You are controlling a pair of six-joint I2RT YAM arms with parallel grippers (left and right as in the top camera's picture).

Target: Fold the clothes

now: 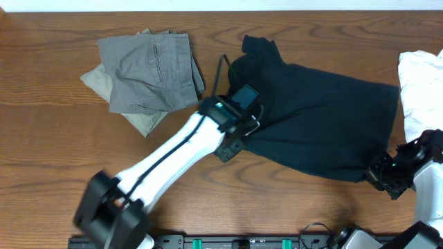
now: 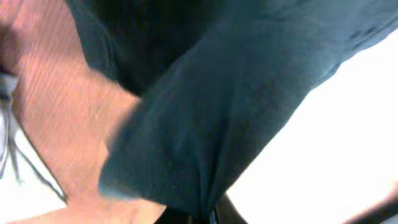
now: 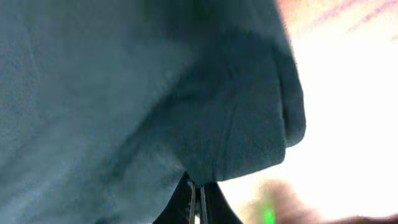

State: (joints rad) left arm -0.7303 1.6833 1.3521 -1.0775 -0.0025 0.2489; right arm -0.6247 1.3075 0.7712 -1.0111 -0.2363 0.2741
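Overhead view has the black short-sleeved T-shirt of thin soft fabric (image 1: pixel 318 117) held up off the brown wooden worktop (image 1: pixel 55 138) along its near edge by both grippers. It sits between the folded grey-green trousers (image 1: pixel 149 69) at the far left and a crumpled white cloth (image 1: pixel 422 90) at the right edge. It touches neither pile that I can tell, though the white cloth is very near.

The left end effector (image 1: pixel 248 131) sits at the shirt's left edge, below the sleeve. Its wrist view shows its jaws pressed together on a gathered pinch of the dark fabric (image 2: pixel 236 112), which fans out from the fingertips (image 2: pixel 208 214). The right end effector (image 1: pixel 377 171) is at the lower right corner, and its wrist view shows a rounded fold of cloth (image 3: pixel 155 93) nipped between its closed fingers (image 3: pixel 196 202).

I judge the shirt light, limp and easily stretched. It drapes and bunches where it is gripped and holds no shape of its own, so it should sag between two held points and drag on the wood. It is not fragile, and the knit looks grippy rather than slick. Edges, hems and corners look like the best places to hold it, with the two grips far apart to keep the span taut. A pinch in mid-panel would probably only raise a peak and wrinkle the rest. A shallow bite on a single layer could slip out, so I would gather a good fold.
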